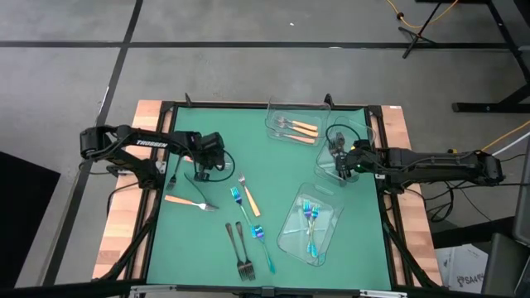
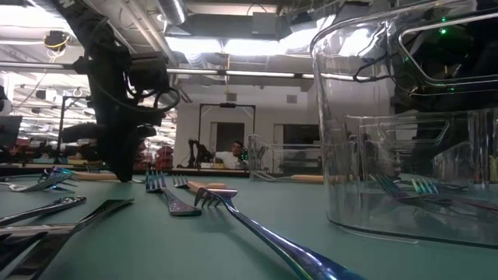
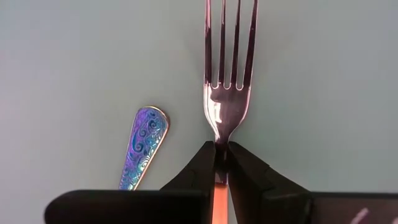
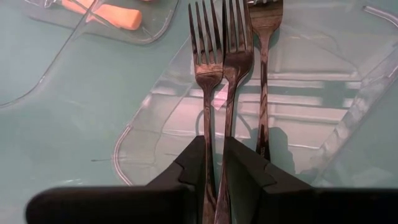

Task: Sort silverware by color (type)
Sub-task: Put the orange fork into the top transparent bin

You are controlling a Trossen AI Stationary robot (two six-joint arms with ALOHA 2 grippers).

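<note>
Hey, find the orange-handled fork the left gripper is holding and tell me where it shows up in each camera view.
High view: orange-handled fork under the left gripper, left of centre.
Low view: cannot tell.
Left wrist view: centre, head up, neck pinched between the fingers.
Right wrist view: not in it.
Shared landmark: the green table mat.

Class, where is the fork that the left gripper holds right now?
High view: the orange-handled fork is pinched in the left gripper over the mat's left half, beside an iridescent handle.
</note>
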